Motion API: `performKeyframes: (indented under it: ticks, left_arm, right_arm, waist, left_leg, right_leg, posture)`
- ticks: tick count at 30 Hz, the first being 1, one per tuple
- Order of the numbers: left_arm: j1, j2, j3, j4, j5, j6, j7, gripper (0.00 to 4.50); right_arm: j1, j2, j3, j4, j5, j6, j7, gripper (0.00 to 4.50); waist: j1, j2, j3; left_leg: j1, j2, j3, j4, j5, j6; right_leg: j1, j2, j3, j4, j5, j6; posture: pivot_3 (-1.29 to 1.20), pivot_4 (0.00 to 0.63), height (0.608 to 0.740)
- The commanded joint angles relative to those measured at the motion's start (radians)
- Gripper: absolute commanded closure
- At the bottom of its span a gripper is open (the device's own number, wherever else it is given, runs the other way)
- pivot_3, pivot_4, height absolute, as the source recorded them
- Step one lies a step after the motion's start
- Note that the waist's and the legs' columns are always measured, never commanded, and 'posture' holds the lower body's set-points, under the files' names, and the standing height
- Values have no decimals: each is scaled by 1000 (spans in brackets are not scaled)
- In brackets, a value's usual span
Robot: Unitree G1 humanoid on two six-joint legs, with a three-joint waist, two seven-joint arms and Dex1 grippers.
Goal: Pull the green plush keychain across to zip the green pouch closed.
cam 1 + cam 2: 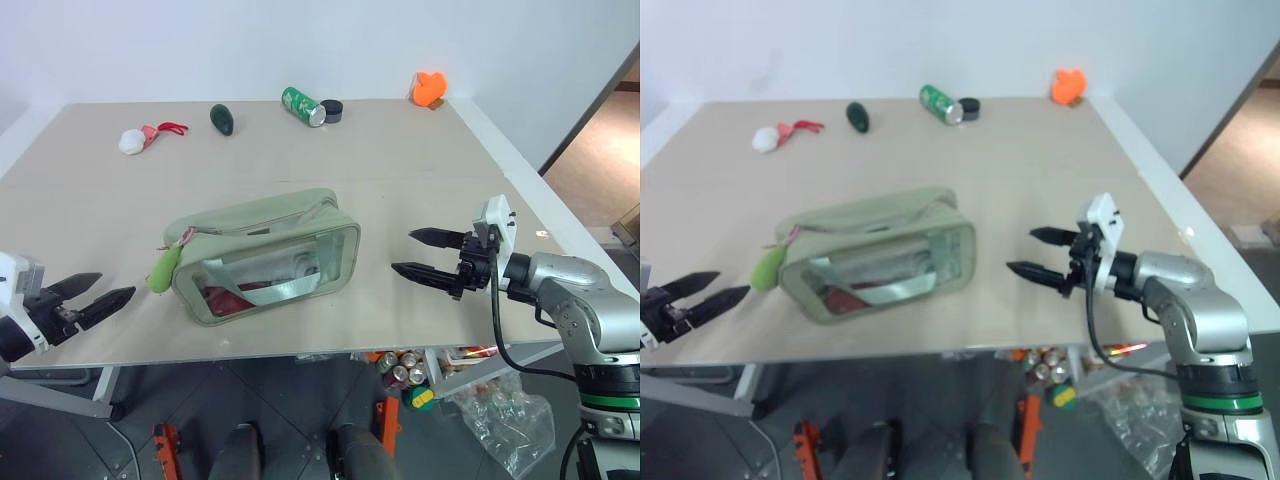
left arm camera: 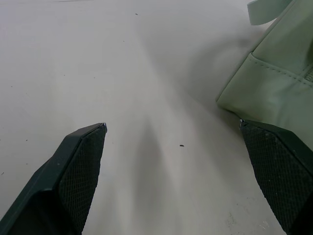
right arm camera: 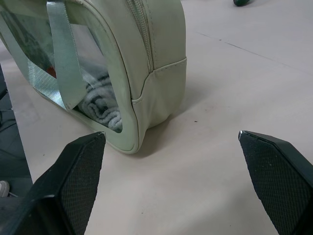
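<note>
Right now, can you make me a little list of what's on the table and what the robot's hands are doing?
pouch: green pouch lying mid-table, clear window facing the robot, red and white things inside
keychain: green plush keychain hanging at the pouch's left end
left gripper: jaws open, holding nothing, left of the pouch
right gripper: jaws open, holding nothing, right of the pouch
far edge of table: white plush with red cord, dark green avocado shape, green can on its side, orange toy
</note>
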Motion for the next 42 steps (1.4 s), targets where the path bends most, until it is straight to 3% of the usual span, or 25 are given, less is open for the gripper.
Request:
performKeyframes:
  ticks: [1,12,18,23,31,42]
  left_arm:
    - [-25,25,-18,10,11,13,3,7]
    - [-156,52,-47,31,-9,34,-21,7]
    - [-311,89,-39,76,-59,57,-52,7]
    - [-482,121,-93,43,-107,81,-110,7]
    - [-499,154,-107,-128,-204,116,-223,7]
    - [-463,163,-38,-265,-320,124,-234,7]
  right_arm:
    - [-6,-7,-6,-32,-4,-15,-9,0]
    - [-50,-14,27,-20,-48,-51,-11,0]
    - [-220,6,17,-22,-35,-37,-54,0]
    - [-417,35,124,-87,-16,-39,41,0]
    - [-520,117,249,-129,31,-45,185,0]
    - [-531,175,434,62,-227,-264,241,0]
  waist:
    - [0,0,0]
    - [4,-1,0]
    - [4,-1,0]
    - [3,-2,0]
    - [2,-2,0]
    - [1,-2,0]
  left_leg:
    - [0,0,0,0,0,0]
    - [0,0,0,0,0,0]
    - [-1,1,0,2,0,0]
    - [-4,1,0,3,0,0]
    - [-10,2,-1,3,-5,-2]
    - [-9,5,0,11,-5,-2]
  right_leg:
    - [0,0,0,0,0,0]
    - [0,0,0,0,0,0]
    - [-1,1,0,0,1,0]
    - [-3,2,0,1,2,1]
    - [-8,5,3,2,1,4]
    - [-7,8,3,4,3,6]
  posture:
    - [0,150,740]
    - [0,150,740]
    - [0,150,740]
    - [0,150,740]
    - [0,150,740]
    - [0,150,740]
